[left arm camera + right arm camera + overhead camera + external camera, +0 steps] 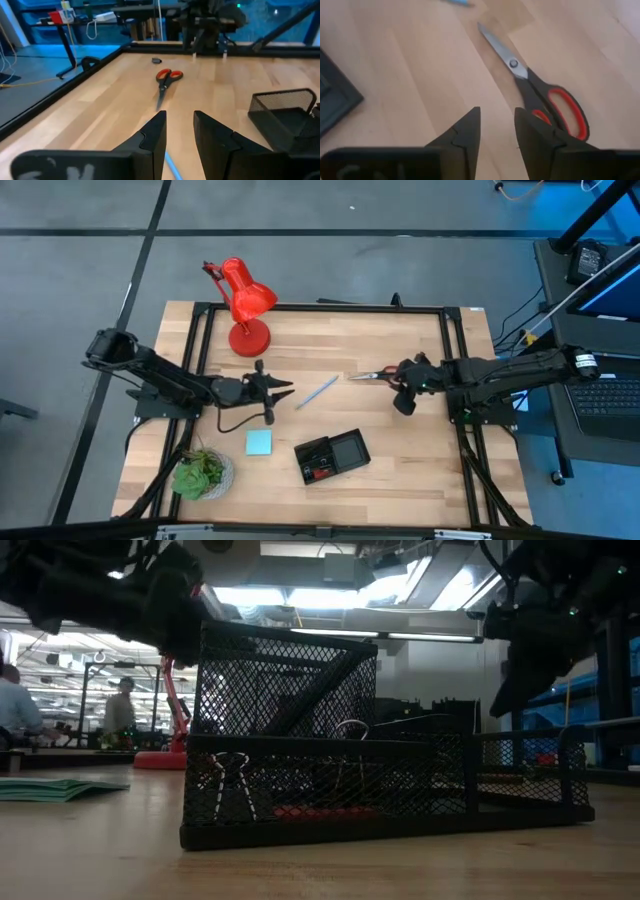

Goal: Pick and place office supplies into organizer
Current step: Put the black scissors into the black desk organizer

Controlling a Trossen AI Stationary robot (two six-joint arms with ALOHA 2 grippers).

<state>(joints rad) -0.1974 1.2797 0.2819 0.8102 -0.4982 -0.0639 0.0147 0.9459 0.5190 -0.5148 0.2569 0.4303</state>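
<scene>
Seen from above, the left gripper (pixel 285 390) reaches in from nine o'clock, arm stretched well above the table (pixel 420 470), fingers slightly parted and empty, tips near the light blue pen (pixel 320 391); the right gripper (pixel 392 376) reaches in from three o'clock over the handles of the red-handled scissors (pixel 372 375), holding nothing; the organizer (pixel 333 456) sits at six o'clock, the light blue notepad (pixel 259 442) at its nine o'clock.

At table level, the organizer (pixel 385 775) fills the middle, clips and a red piece inside.

From the left wrist, narrowly gapped fingers (pixel 155 137) point toward the scissors (pixel 166 82); the organizer (pixel 285 117) lies alongside.

From the right wrist, parted empty fingers (pixel 467 132) hover beside the scissors (pixel 540 97).
</scene>
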